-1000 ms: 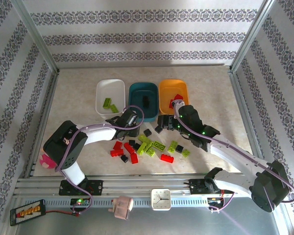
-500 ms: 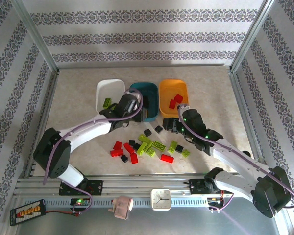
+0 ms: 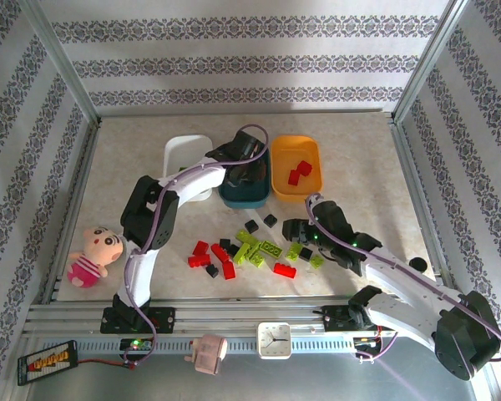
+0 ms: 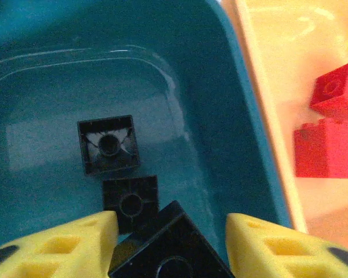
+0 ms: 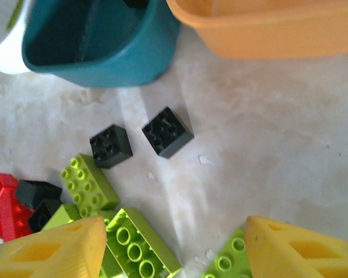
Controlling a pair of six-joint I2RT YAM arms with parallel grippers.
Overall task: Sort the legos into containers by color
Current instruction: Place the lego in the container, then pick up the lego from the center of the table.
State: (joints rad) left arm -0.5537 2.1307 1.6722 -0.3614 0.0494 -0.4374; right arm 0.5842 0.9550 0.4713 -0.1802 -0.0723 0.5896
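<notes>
Over the dark teal tub [image 4: 214, 81], a black brick [image 4: 168, 252] sits inside the spread left pincer [image 4: 171, 223].

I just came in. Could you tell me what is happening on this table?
Two robot arms are sorting by color. The left gripper hangs over the teal tub with a black brick between its fingers; whether they grip it is unclear. Two black bricks already lie in that tub. The right gripper, open, hovers above the mixed pile on the table, over lime green bricks. The orange tub holds red bricks.
</notes>
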